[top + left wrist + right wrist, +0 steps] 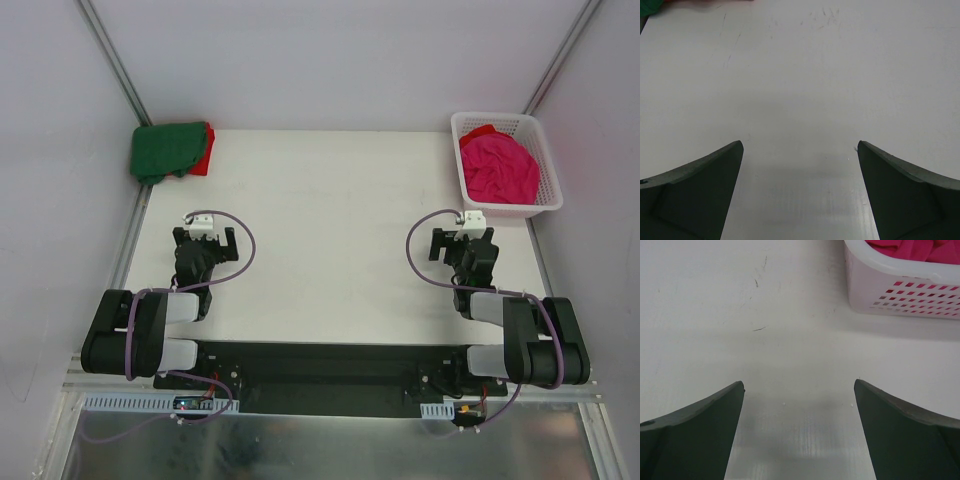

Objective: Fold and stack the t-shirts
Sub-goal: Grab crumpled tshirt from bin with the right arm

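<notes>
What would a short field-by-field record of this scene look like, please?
left jaws: open, empty, above the bare table
right jaws: open, empty, short of the white basket
green t-shirt: far left corner, lying over a red t-shirt
pink t-shirt: crumpled inside the basket
red cloth: showing at the basket's far end, beside the pink

The top view looks steeply down from above and behind the arm bases (130, 335), far enough to take in the whole white surface (320, 220). Each wrist view sits low and close over that surface, looking ahead between its own fingers (690, 195). The view from the left end effector (800, 147) shares the edge of the green shirt (646, 6) with the top view; that from the right end effector (799, 385) shares the basket (900, 295).
</notes>
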### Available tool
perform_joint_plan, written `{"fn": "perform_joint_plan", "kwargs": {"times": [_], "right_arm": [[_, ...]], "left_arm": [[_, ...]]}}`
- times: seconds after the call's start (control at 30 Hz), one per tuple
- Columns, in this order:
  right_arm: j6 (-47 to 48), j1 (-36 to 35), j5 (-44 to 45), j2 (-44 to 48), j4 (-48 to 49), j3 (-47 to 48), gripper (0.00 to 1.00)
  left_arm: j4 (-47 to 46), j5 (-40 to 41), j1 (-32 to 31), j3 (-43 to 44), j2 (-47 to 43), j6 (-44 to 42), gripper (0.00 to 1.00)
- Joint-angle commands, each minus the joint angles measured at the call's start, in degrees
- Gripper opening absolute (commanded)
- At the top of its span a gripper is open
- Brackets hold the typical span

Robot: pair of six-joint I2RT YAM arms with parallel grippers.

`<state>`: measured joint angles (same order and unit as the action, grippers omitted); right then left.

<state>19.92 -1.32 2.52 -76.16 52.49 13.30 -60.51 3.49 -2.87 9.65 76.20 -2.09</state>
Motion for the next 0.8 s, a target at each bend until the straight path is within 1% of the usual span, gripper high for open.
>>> {"fn": "perform_joint_plan", "kwargs": {"times": [0.0,0.03,0.07,0.1,0.13,0.23,0.27,0.33,0.43,0.47,0.53,0.57,0.6,0.63,0.67,0.7,0.77], "right_arm": [[-0.24,0.36,-2.08,1.18,-2.28,2.60,0.96],[-0.06,0.27,-2.09,1.89,-4.22,4.09,0.96],[0.11,0.18,-3.91,3.20,-6.24,4.97,0.96],[0.46,0.09,-4.28,3.65,-10.61,6.03,0.96],[0.73,-0.08,-4.11,4.17,-12.31,7.43,0.96],[-0.23,-1.14,1.50,6.63,-16.62,8.84,0.96],[-0.93,-1.92,5.43,7.25,-19.07,10.15,0.96],[-1.55,-2.72,9.24,8.30,-22.07,12.00,0.96],[-2.08,-4.82,14.42,10.24,-24.18,14.38,0.96],[-2.78,-5.70,17.48,10.50,-26.89,17.08,0.96],[-5.50,-6.32,20.23,10.59,-31.89,21.31,0.96],[-6.81,-6.59,22.50,10.07,-39.49,24.46,0.96],[-7.78,-6.50,23.48,9.46,-43.83,30.76,0.96],[-9.53,-6.59,24.36,7.36,-47.97,34.65,0.96],[-10.07,-6.59,24.89,6.21,-55.32,37.91,0.96],[-10.25,-6.59,24.38,5.24,-57.91,43.68,0.96],[-10.25,-7.11,22.80,3.39,-62.48,47.85,0.96]], "left_arm": [[-1.72,-0.15,0.77,1.42,0.17,0.42,0.99],[-1.63,-0.15,0.76,1.42,0.17,0.42,0.99],[-1.63,-0.23,0.85,1.34,0.17,0.50,0.99],[-1.63,-0.23,0.85,1.42,0.17,0.42,0.99],[-1.63,-0.23,0.77,1.34,0.17,0.42,0.99],[-1.63,-0.23,0.85,1.34,0.17,0.42,0.99],[-1.63,-0.23,0.85,1.34,0.09,0.50,0.99],[-1.63,-0.23,0.85,1.42,0.26,0.42,0.99],[-1.71,-0.23,0.85,1.34,0.17,0.51,0.99],[-1.63,-0.23,0.85,1.34,0.17,0.51,0.99],[-1.63,-0.23,0.85,1.42,0.17,0.51,0.99],[-1.63,-0.23,0.85,1.42,0.17,0.42,0.99],[-1.71,-0.23,0.85,1.42,0.17,0.50,0.99],[-1.63,-0.23,0.85,1.34,0.17,0.51,1.00],[-1.63,-0.23,0.85,1.42,0.17,0.51,0.99],[-1.63,-0.15,0.85,1.34,0.17,0.51,0.99],[-1.71,-0.23,0.85,1.34,0.17,0.42,0.99]]}}
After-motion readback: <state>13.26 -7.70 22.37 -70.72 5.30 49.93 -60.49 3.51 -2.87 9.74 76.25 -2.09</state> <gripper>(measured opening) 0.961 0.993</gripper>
